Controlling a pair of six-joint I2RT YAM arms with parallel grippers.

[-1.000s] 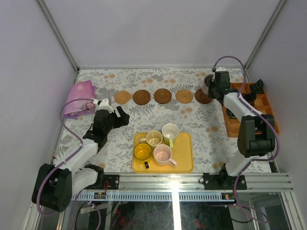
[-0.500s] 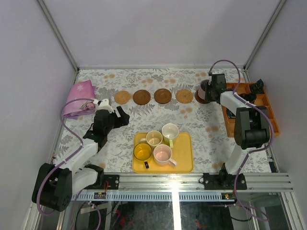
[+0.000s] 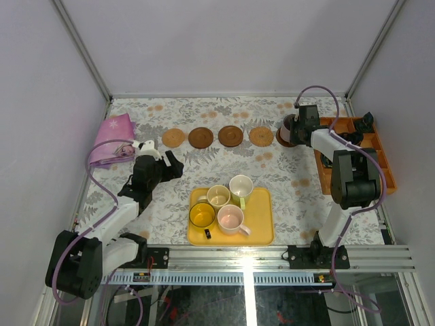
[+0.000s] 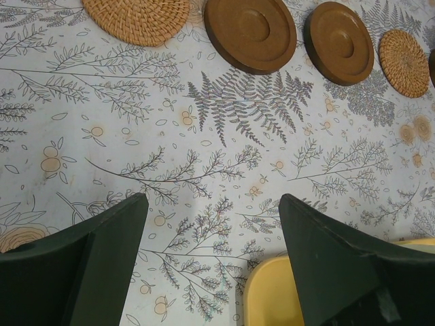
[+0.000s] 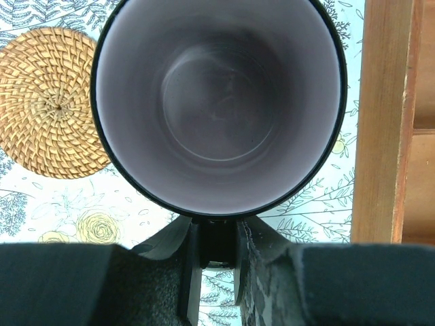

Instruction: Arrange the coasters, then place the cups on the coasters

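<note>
Right gripper (image 5: 216,243) pinches the purple cup (image 5: 217,102) by its handle, upright, seemingly right above the end coaster (image 3: 285,142); straight down looks next. Left gripper (image 4: 212,227) hangs wide, empty.

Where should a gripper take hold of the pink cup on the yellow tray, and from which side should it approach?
By its handle, from above on the near-right side, probably. The pink cup stands upright, its handle pointing at the free near-right part of the yellow tray; the yellow cup and cream cup crowd its left and far sides.
</note>
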